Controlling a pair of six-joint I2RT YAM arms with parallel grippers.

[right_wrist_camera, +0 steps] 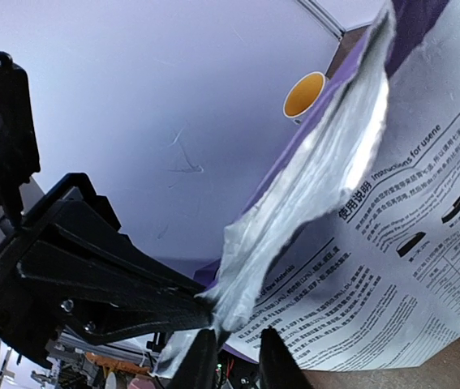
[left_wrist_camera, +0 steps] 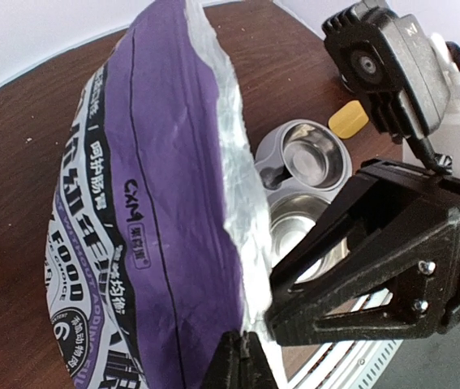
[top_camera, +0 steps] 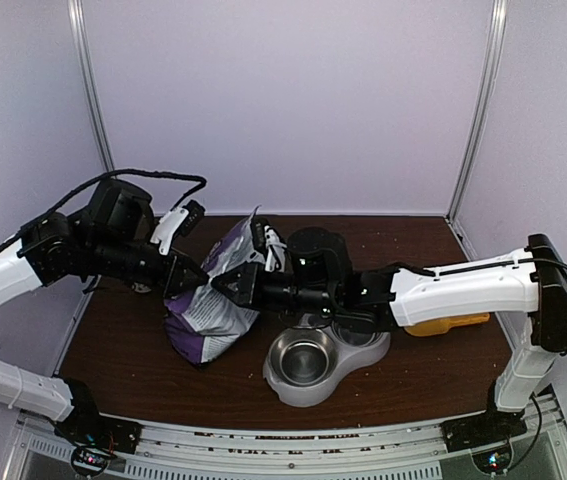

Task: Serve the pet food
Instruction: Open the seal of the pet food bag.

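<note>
Nearest, a double bowl sits lower centre; behind it, the left gripper clamps the bag top, the right gripper slightly parted.

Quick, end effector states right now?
Left end effector: closed on the bag edge.
Right end effector: slightly open around the bag edge.

Brown table, food bag, double bowl, yellow scoop

Bag stands left of the bowls, scoop to their right
</note>
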